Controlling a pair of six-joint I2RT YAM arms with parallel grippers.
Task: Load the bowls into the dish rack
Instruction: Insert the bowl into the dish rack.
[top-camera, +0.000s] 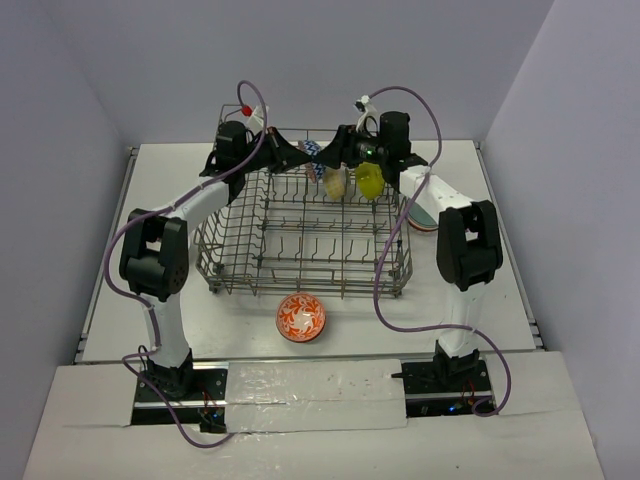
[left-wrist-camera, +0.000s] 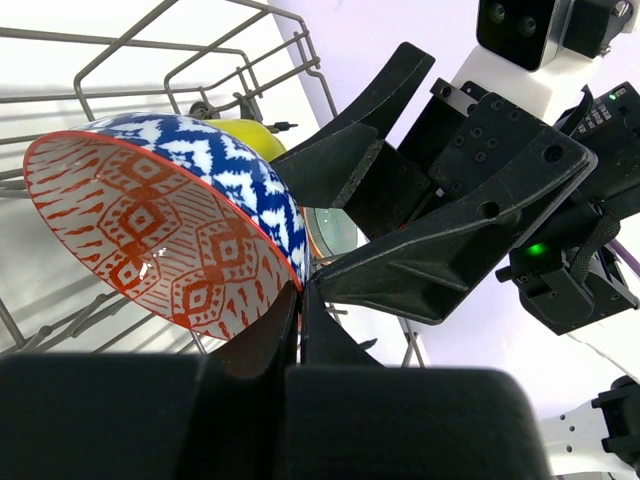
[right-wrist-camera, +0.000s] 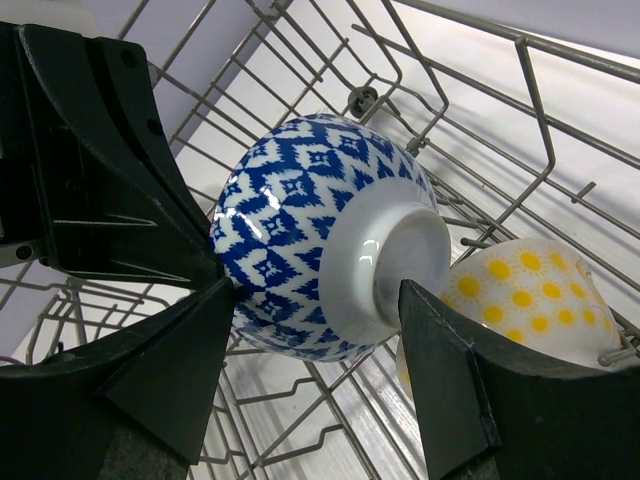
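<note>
The blue bowl (top-camera: 313, 150) is hanging on its side over the far edge of the rack (top-camera: 215, 250), caught between the two grippers; whether it is touching the wires cannot be told. On the left, the left arm (top-camera: 160, 255) is reaching along the rack's left side. The left gripper (left-wrist-camera: 300, 330) is pinching the bowl's rim, its fingers nearly together with only the thin wall between them. The bowl's mouth, patterned in red on white, is facing that gripper. Nearer the bases, the orange bowl (top-camera: 301, 317) is sitting upright on the table (top-camera: 230, 320) just in front of the rack, apart from both arms. Right of the blue bowl, the right gripper (right-wrist-camera: 318, 288) is straddling it with fingers spread wide. One fingertip is pressing on the blue side and the other on the white foot, so it is gripping the bowl too. Just beside that gripper, the yellow bowl (right-wrist-camera: 520, 290) and the lime bowl (top-camera: 370, 180) are standing on edge inside the rack, close together in its far right part. Farther right, another bowl (top-camera: 420, 215) is lying on the table just beside the rack, half hidden under the right arm (top-camera: 465, 245).
</note>
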